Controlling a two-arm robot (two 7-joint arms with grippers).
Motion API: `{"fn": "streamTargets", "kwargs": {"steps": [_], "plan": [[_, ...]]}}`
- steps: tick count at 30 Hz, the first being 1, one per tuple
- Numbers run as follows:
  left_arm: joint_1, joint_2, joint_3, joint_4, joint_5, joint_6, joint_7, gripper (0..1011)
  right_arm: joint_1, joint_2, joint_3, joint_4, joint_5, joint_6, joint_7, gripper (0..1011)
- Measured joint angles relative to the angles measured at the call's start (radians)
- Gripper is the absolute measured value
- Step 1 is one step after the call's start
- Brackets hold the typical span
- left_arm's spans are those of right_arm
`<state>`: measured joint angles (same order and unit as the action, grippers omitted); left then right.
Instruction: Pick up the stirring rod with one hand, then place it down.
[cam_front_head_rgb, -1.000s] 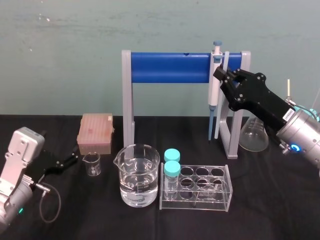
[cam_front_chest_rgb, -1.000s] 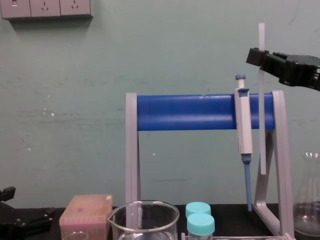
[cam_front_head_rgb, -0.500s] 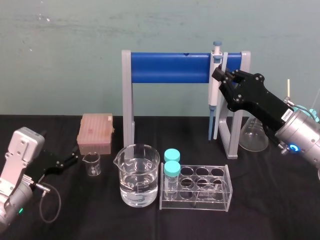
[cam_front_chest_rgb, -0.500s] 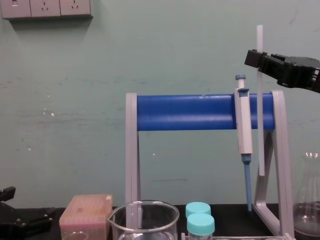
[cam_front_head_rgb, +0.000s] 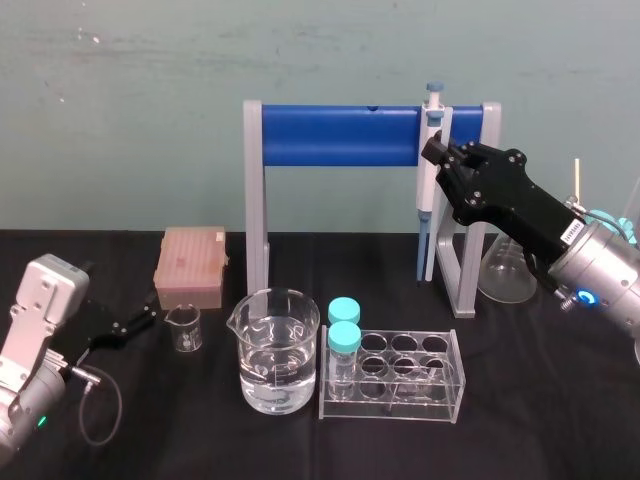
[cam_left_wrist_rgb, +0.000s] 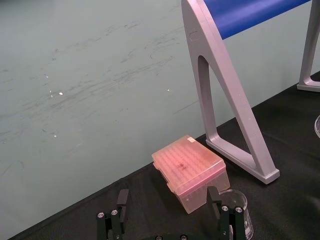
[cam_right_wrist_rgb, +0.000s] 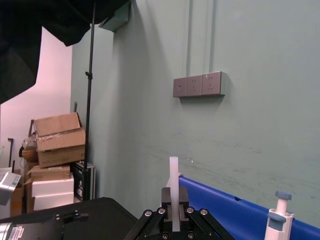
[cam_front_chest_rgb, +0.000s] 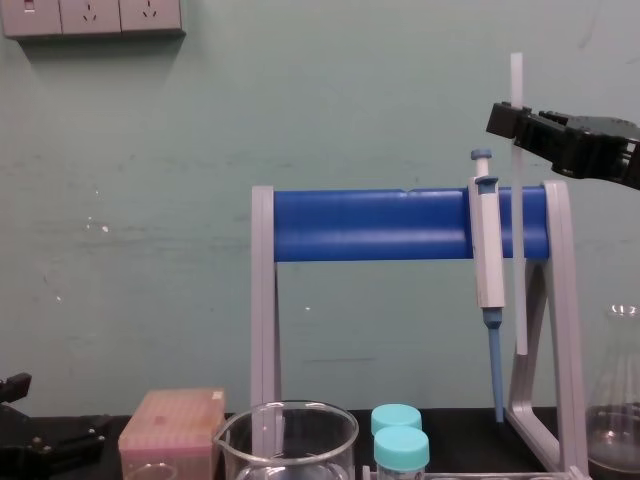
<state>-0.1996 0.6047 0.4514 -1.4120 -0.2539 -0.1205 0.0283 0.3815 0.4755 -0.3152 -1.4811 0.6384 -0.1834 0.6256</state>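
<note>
A: Chest view first. Where is the rod?

B: Upright and off the surface, toward the far right corner. It is just beside the pipette that hangs at the right end of the stand. Its lower end is in the air and its top pokes up past the blue bar.

A: What has hold of it?

B: The right claw, gripping it high up, near the top end. In the right wrist view the fingers are pinched nearly together with the rod clamped straight between them and nothing else in the grip.

A: So the pick looks done, and setting it down is what's left?

B: That's my reading. To do it well, I'd carry the rod clear of the pipette before lowering. The two sit so close that a sideways nudge could knock the pipette off its perch. Keep the rod vertical while it travels, because the long free end could swing when it is held so near the top. Then choose a bare patch. The flask sits toward the right edge, and the rack and beaker sit in the middle toward the near edge. Lower slowly, and loosen only once the rod rests on the surface, since a round rod will probably roll.

A: And the other arm?

B: The left claw is parked by the left edge, fingers spread wide, holding nothing.
</note>
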Motion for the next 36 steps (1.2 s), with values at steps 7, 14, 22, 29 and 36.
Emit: {"fn": "streamTargets", "kwargs": {"steps": [7,14,22,29,36], "plan": [[0.0,0.0,0.0,0.0,0.0,0.0,0.0,1000,0.0,0.002,-0.001,0.0,0.002,0.0,0.003,71],[0.0,0.0,0.0,0.0,0.0,0.0,0.0,1000,-0.003,0.004,-0.001,-0.004,0.003,0.001,0.003,71],[0.0,0.0,0.0,0.0,0.0,0.0,0.0,1000,-0.005,0.006,-0.002,-0.004,0.004,0.002,0.004,71],[0.0,0.0,0.0,0.0,0.0,0.0,0.0,1000,-0.022,0.014,-0.013,-0.007,0.006,0.003,0.02,72],[0.0,0.0,0.0,0.0,0.0,0.0,0.0,1000,-0.055,0.028,-0.03,-0.022,0.01,0.007,0.036,71]]}}
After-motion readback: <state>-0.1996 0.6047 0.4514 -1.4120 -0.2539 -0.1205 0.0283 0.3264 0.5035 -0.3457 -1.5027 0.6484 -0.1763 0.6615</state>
